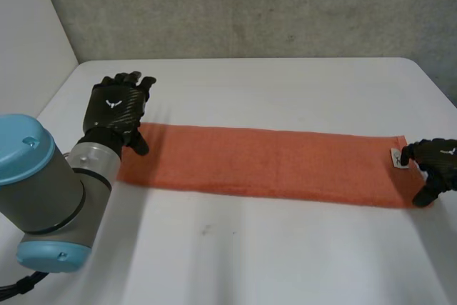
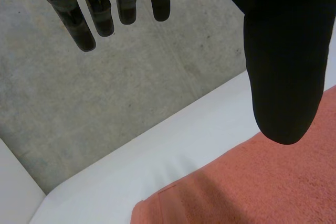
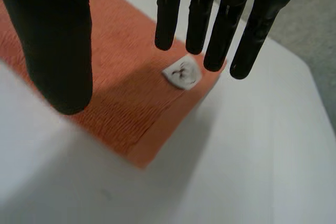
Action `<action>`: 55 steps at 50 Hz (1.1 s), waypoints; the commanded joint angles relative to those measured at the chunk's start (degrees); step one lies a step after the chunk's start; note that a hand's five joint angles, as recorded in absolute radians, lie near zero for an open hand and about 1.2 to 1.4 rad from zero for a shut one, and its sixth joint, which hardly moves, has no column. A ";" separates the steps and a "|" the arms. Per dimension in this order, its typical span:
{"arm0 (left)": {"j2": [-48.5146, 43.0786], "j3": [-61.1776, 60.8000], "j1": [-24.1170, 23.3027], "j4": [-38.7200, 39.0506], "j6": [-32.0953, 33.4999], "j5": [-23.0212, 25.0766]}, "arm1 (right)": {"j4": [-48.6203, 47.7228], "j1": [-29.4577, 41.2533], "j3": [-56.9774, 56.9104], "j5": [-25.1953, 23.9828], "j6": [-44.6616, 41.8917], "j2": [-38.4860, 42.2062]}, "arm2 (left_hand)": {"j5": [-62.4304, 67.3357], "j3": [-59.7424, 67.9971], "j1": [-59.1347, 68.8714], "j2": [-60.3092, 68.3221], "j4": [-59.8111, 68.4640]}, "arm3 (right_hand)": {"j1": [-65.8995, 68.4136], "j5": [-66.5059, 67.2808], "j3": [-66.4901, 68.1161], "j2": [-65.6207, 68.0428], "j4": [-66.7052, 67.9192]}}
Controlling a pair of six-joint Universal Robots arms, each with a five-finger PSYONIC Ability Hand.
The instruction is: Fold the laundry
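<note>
An orange towel point(image 1: 271, 166), folded into a long narrow strip, lies flat across the white table point(image 1: 250, 255). My left hand point(image 1: 114, 108) hovers over the strip's left end, open, with straight fingers point(image 2: 84, 24) and the thumb point(image 2: 278, 51) spread wide above the towel's far corner point(image 2: 252, 182). My right hand point(image 1: 437, 162) is at the strip's right end, also open. Its fingers point(image 3: 199, 14) hang straight just above a small white label point(image 3: 181, 73) on the towel point(image 3: 126, 98), and its thumb point(image 3: 58, 35) stands apart over the near edge. Neither hand holds cloth.
A grey wall point(image 1: 250, 5) rises behind the table's far edge. The table's right edge point(image 1: 435, 91) runs close to my right hand. Bare white tabletop lies in front of and behind the strip.
</note>
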 commanded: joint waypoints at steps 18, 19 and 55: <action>-0.37 -0.05 0.39 0.23 0.18 0.14 | -1.63 -1.45 0.98 0.63 -5.01 4.95 | -1.43 0.35 0.13 0.55 0.39 | 25.41 22.08 21.10 21.35 21.03; -0.37 -0.05 0.39 0.23 0.18 0.14 | -1.81 -1.45 0.71 0.72 -5.01 5.22 | -1.43 0.35 0.13 0.55 0.39 | 27.58 24.25 23.28 23.52 23.20; -0.10 -0.40 0.39 0.23 0.00 0.06 | -3.65 -12.08 -6.93 8.63 -4.13 5.66 | -1.43 0.35 0.13 0.55 0.39 | 54.29 50.96 49.98 50.23 49.91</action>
